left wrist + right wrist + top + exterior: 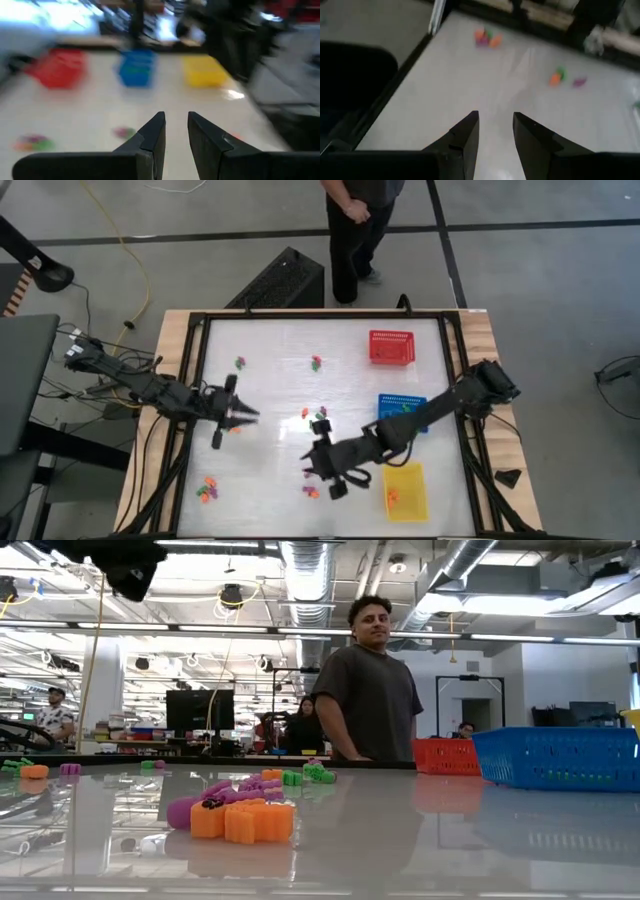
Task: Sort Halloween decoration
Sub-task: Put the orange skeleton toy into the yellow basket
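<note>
Tiny orange, green and purple trinkets lie scattered on the white table in small clusters: near the far left (240, 363), far middle (316, 363), centre (320, 413), near left (208, 488) and near middle (310, 490). The low view shows an orange and purple cluster (240, 818) up close. My left gripper (243, 415) hovers over the left half, open and empty, pointing toward the right side (176, 122). My right gripper (312, 465) is beside the near-middle cluster, open and empty, pointing toward the left side (495, 122).
Three mesh baskets stand along the right side: red (392, 346) far, blue (400, 408) in the middle under my right arm, yellow (405, 490) near. A person (355, 230) stands beyond the far edge. A black frame (190, 380) borders the table.
</note>
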Robot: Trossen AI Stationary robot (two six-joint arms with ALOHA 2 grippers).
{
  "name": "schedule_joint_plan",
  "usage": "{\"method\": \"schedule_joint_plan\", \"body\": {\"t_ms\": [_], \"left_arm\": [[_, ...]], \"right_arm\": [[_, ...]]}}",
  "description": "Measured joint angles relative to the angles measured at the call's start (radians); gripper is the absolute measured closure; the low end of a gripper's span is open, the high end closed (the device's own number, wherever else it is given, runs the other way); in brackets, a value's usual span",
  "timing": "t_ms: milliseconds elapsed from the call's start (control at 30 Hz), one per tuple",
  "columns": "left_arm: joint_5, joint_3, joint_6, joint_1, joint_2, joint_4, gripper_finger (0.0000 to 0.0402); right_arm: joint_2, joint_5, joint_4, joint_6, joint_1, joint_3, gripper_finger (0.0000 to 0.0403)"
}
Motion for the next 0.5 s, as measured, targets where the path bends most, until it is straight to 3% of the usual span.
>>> {"method": "schedule_joint_plan", "body": {"t_ms": [100,167,300,500], "left_arm": [[0.211,0.068,-0.085,-0.027,0.041,-0.112,0.0331],[0.225,0.116,-0.145,-0.059,0.076,-0.221,0.0332],[0.153,0.165,-0.260,-0.127,0.157,-0.442,0.0340],[0.351,0.168,-0.465,-0.214,0.260,-0.573,0.0350]], "right_arm": [[0.000,-0.001,0.069,-0.053,-0.037,-0.014,0.0258],[0.001,-0.018,0.147,-0.072,-0.063,-0.038,0.0259],[0.060,-0.077,0.368,-0.009,-0.115,-0.077,0.0261],[0.154,-0.080,0.407,0.054,-0.136,-0.079,0.0262]]}}
